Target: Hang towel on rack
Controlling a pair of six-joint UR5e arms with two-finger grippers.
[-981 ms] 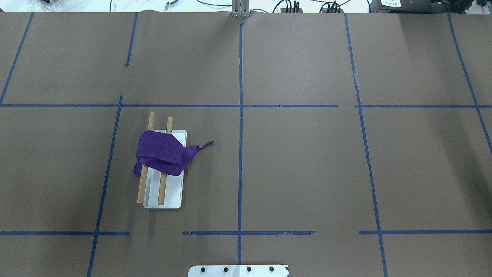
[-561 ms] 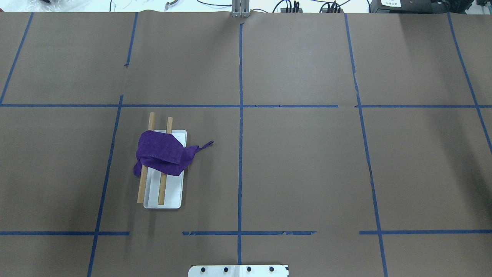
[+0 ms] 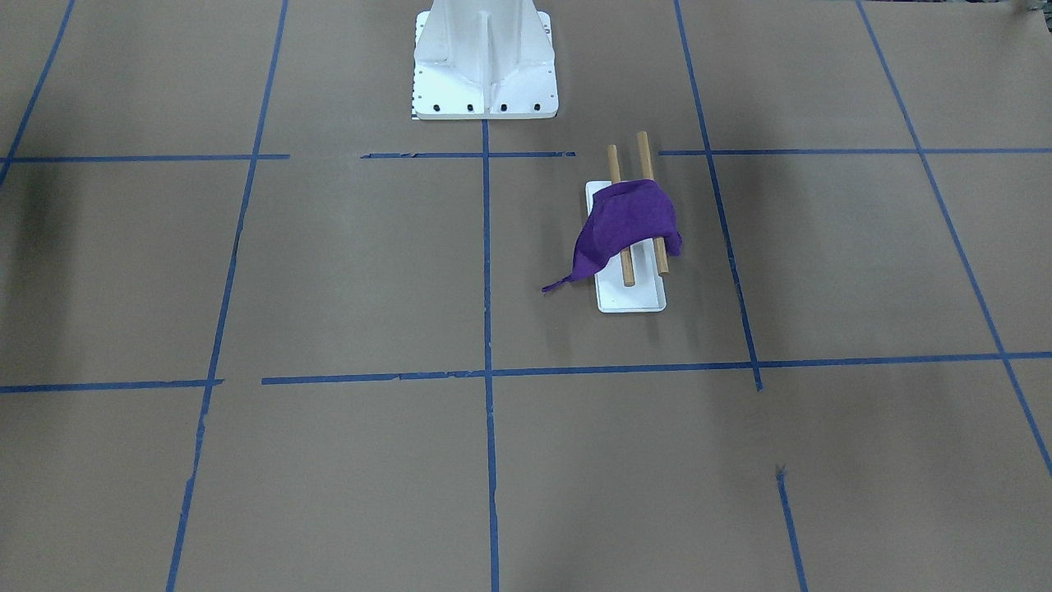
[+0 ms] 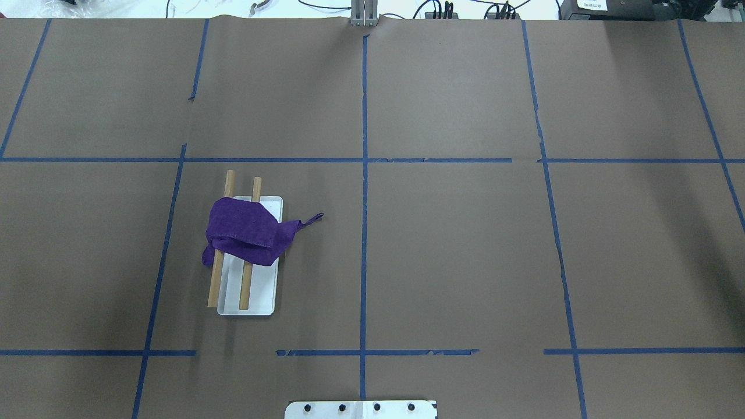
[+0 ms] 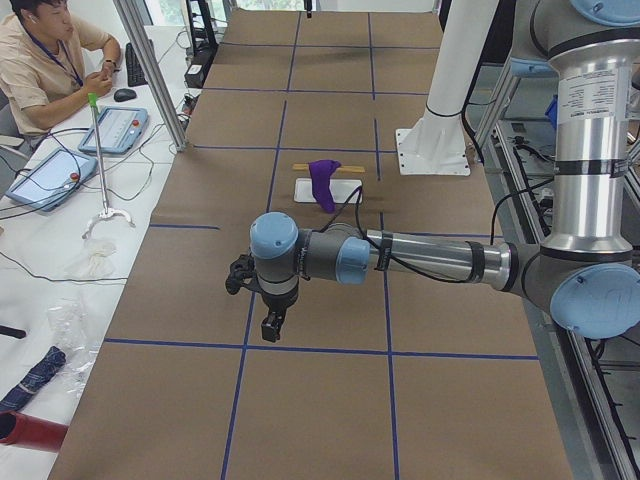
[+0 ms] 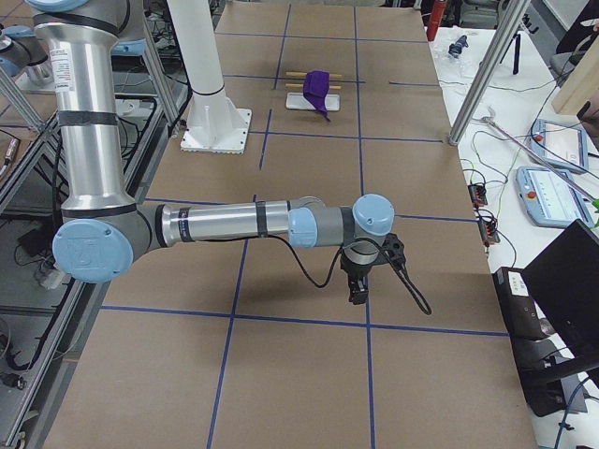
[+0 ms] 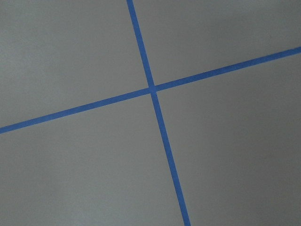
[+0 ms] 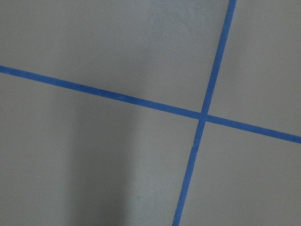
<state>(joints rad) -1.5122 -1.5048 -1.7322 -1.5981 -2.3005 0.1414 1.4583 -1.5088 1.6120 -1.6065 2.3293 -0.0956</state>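
The deep purple towel lies draped over both brown wooden rods of the rack, bunched at the middle, with its pointed tail on the table to one side. It also shows in the front view on the rack. My left gripper hangs over the table far from the rack, near the table's left end. My right gripper hangs near the table's right end. Both show only in the side views, so I cannot tell whether they are open or shut. Both wrist views show only brown paper and blue tape.
The large white pedestal stands at the robot's side of the table, near the rack. Blue tape lines grid the brown table cover. A seated operator and control tablets are beside the table.
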